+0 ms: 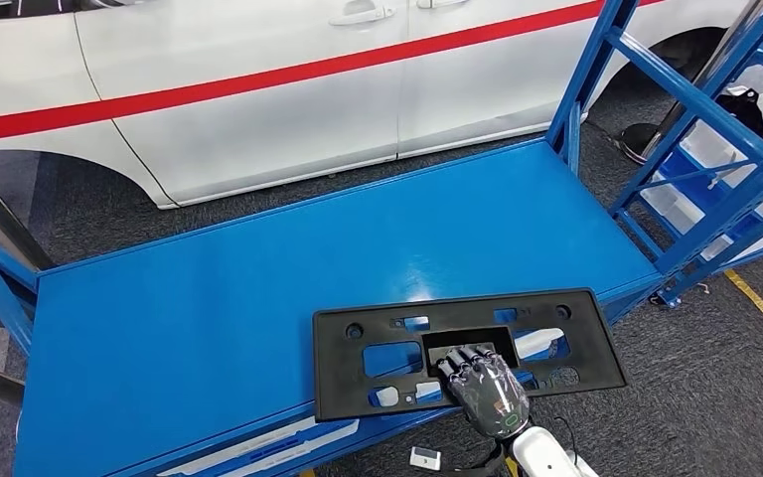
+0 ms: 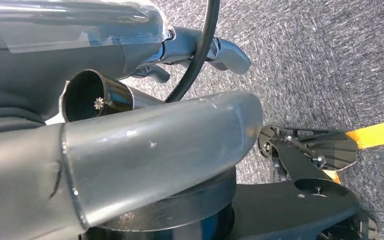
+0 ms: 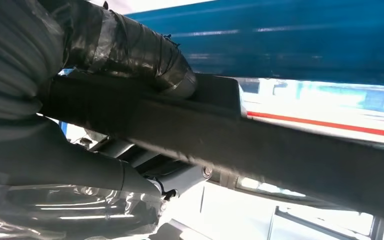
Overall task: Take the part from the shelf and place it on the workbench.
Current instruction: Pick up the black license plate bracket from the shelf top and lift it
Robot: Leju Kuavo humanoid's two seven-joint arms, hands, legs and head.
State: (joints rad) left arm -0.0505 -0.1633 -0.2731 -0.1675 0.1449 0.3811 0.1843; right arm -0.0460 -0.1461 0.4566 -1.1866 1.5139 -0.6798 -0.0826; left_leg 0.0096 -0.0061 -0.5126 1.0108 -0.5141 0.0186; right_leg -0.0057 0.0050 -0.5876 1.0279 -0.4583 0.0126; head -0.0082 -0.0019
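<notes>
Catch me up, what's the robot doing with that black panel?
The right robot hand grips a flat black plastic panel through its central cutout, fingers hooked over the edge. The panel is at the near edge of the blue workbench, partly overhanging it; whether it rests flat yet is hard to tell. The right wrist view shows the thumb on the panel's edge. A white car is parked behind the bench, and a blue shelf frame stands to the right.

Right hand gripping the near edge of a flat black part, taped thumb pressed on one face, darker fingers curled under the other, blue workbench surface just beside, white car with red stripe beyond
</notes>
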